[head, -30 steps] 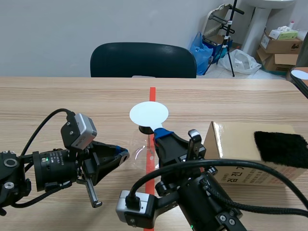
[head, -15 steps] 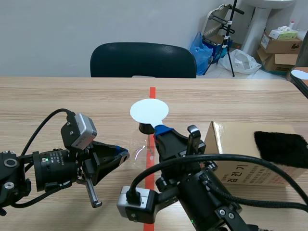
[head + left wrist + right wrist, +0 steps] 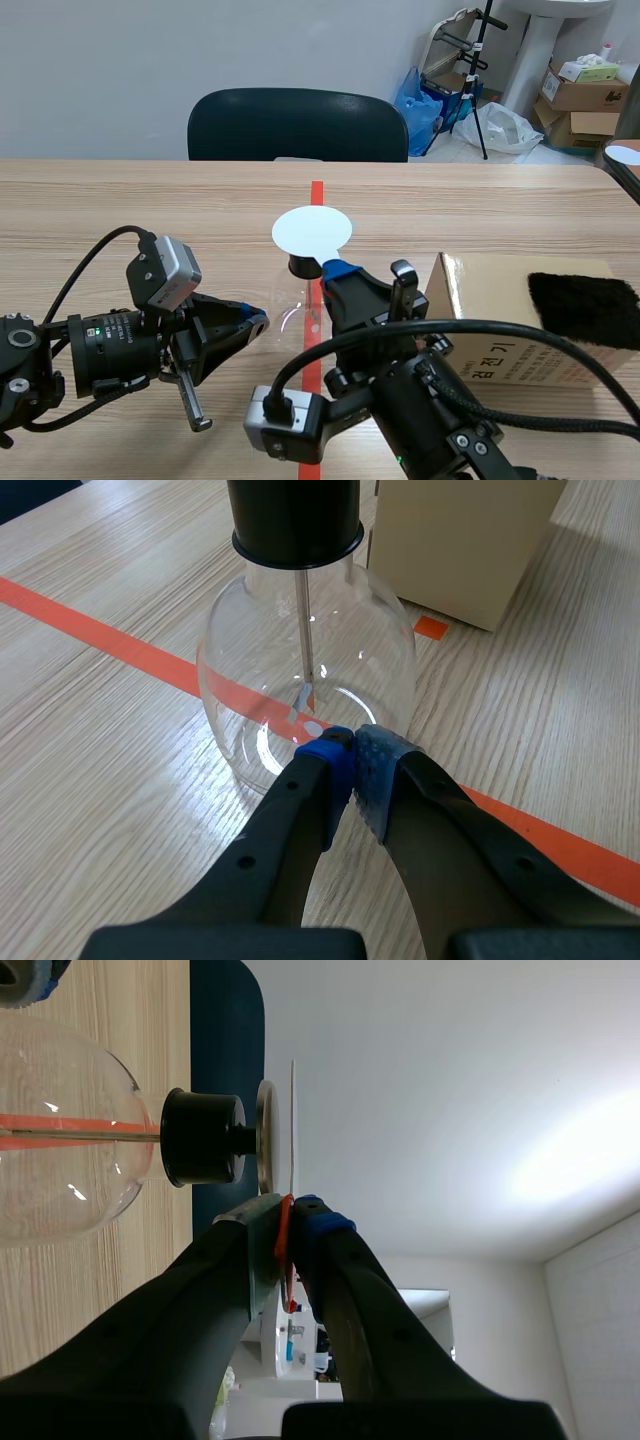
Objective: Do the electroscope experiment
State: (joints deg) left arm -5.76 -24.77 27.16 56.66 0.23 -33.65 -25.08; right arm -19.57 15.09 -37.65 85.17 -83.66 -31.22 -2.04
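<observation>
On the table point(image 3: 150, 200), over the tape line point(image 3: 316, 195), stands one glass flask point(image 3: 240, 670) with one black stopper point(image 3: 296, 520). Both wrist views show the thin rod point(image 3: 306, 630) inside it. The left wrist view also shows the left gripper point(image 3: 352, 765) clenched on nothing, pads together, with its tips at the glass; whether they touch is unclear. Only the right wrist view shows one metal plate point(image 3: 265, 1135) past the stopper. There the right gripper point(image 3: 285, 1222) pinches the orange handle of one white disc point(image 3: 293, 1120), seen edge-on just beside that plate. Only the scene view shows one black cloth point(image 3: 583, 308) lying on the one box point(image 3: 480, 310). One chair point(image 3: 298, 125) stands beyond the table.
</observation>
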